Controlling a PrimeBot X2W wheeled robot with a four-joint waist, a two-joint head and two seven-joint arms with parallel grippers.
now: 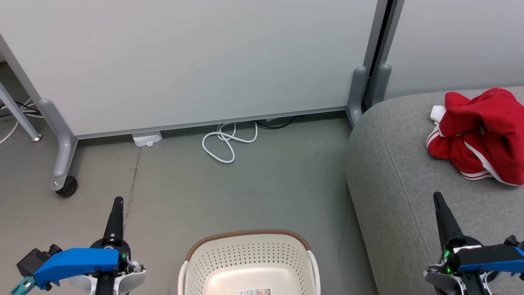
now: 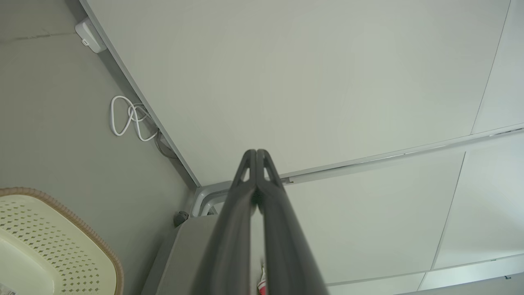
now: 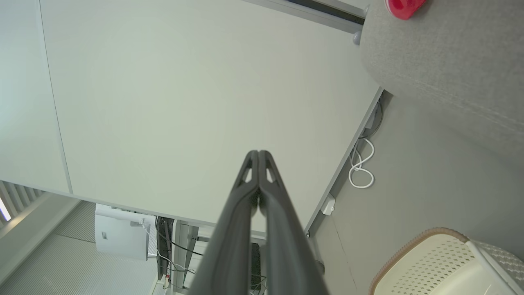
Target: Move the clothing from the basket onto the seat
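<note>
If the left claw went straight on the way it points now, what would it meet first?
Most likely the white partition panel: the shut left claw points at it, with nothing seen between, though depth is hard to judge.

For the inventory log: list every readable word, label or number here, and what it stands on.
Sticker on the basket floor: print too small to read.
Label on the white unit: too small to read.
Nothing else legible; no text can be quoted.
</note>
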